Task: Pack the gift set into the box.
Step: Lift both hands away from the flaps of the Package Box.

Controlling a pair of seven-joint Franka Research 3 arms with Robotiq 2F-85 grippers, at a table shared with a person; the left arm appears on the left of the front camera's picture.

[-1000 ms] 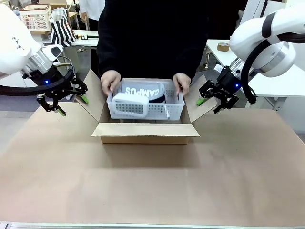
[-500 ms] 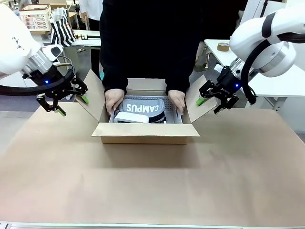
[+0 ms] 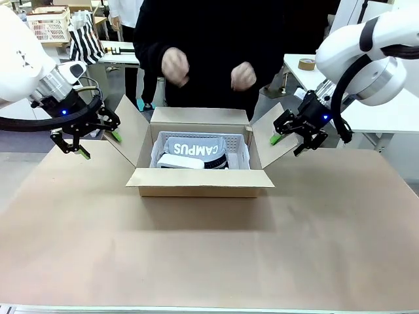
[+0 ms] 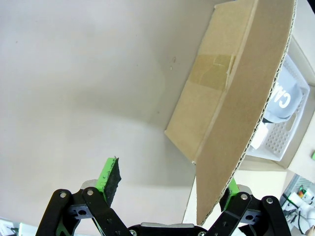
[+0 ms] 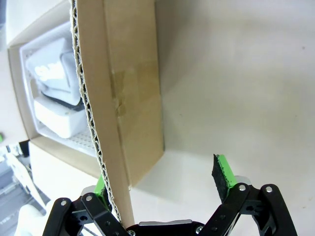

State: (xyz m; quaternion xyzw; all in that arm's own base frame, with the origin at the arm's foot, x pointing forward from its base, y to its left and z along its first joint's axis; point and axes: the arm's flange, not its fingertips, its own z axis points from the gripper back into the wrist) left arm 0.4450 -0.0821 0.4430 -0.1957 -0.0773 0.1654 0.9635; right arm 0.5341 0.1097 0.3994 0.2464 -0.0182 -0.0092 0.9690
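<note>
Brown paper covers the worktop (image 3: 196, 261), at the middle of whose back edge the box (image 3: 200, 184) is placed with flaps open. The gift set (image 3: 195, 149) is seated inside, in a white basket (image 3: 246, 140). The left pincer (image 3: 98, 144) is spread wide astride the left flap (image 3: 129, 131), and the right pincer (image 3: 289, 144) is equally wide astride the right flap (image 3: 270, 133). Pad contact with the card cannot be confirmed. A person's hands (image 3: 175, 65) are held above the box. If a flap is pushed off-line, it may be creased or the box dragged.
</note>
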